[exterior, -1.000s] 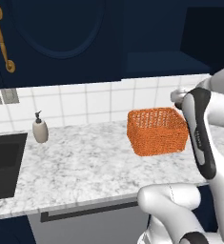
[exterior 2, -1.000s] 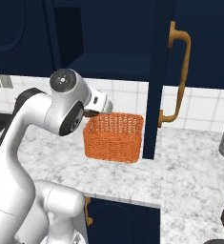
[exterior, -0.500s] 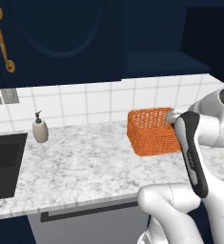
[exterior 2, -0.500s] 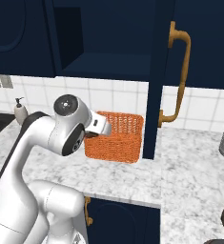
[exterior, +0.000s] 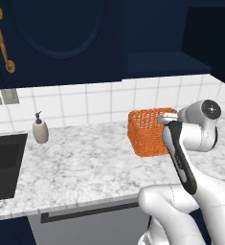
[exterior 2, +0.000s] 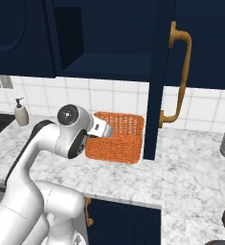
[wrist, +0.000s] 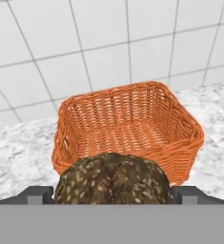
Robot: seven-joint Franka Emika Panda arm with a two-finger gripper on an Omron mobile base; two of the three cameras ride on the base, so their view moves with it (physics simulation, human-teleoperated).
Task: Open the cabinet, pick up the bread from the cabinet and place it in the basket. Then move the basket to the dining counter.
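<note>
Holding a brown speckled bread (wrist: 112, 178) between its two dark fingers (wrist: 37, 194), the hand (wrist: 112, 193) hangs just short of the near rim of the orange basket (wrist: 127, 126), jaws spread wide around the loaf. The basket sits empty on the marble worktop (exterior: 85, 162), close against the white tiled wall (exterior: 99, 103). Above the basket the navy cabinet (exterior 2: 109, 48) stands open, its door (exterior 2: 157, 76) swung out beside the basket. A soap bottle (exterior: 40, 129) stands well left of the basket, seemingly by a dark sink (exterior: 4, 162).
</note>
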